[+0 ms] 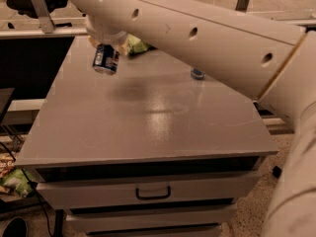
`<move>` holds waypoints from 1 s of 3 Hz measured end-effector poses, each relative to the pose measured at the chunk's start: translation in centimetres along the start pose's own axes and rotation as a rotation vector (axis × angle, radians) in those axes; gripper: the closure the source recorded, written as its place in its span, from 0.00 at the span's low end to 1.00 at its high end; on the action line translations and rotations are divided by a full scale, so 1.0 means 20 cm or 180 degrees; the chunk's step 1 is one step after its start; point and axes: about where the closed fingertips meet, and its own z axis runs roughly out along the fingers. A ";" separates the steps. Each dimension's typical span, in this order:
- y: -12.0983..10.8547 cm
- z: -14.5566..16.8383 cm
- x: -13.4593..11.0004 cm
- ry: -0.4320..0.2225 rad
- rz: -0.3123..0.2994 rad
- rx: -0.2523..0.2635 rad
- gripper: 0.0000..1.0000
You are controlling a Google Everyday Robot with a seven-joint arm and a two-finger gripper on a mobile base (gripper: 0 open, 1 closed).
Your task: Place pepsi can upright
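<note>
Starting at the near edge, a drawer (148,189) with a dark handle sits below the grey worktop (163,122). Farther back on the left, the claw (105,50) hangs under the white arm's wrist, closed around the upper part of the pepsi can (105,61). The can is in the air above the far-left part of the worktop, close to upright with a slight lean and its silver end lowest. A soft shadow lies on the surface beside it.

The can will probably handle as a light, thin-walled thing. Its painted side is smooth and apt to slip, and it would dent under a hard squeeze. Whether it is full cannot be told. A hold across the round wall suits it best, leaving the base free to meet the surface flat.

Behind the claw lies a green packet (137,46). A second blue can (197,73) stands well to the right, mostly hidden by the arm.
</note>
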 end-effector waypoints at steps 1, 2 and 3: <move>-0.12 0.12 0.03 0.0199 -0.0536 0.0277 1.00; -0.21 0.21 0.05 0.0439 -0.0945 0.0543 1.00; -0.28 0.25 0.07 0.0672 -0.1216 0.0772 1.00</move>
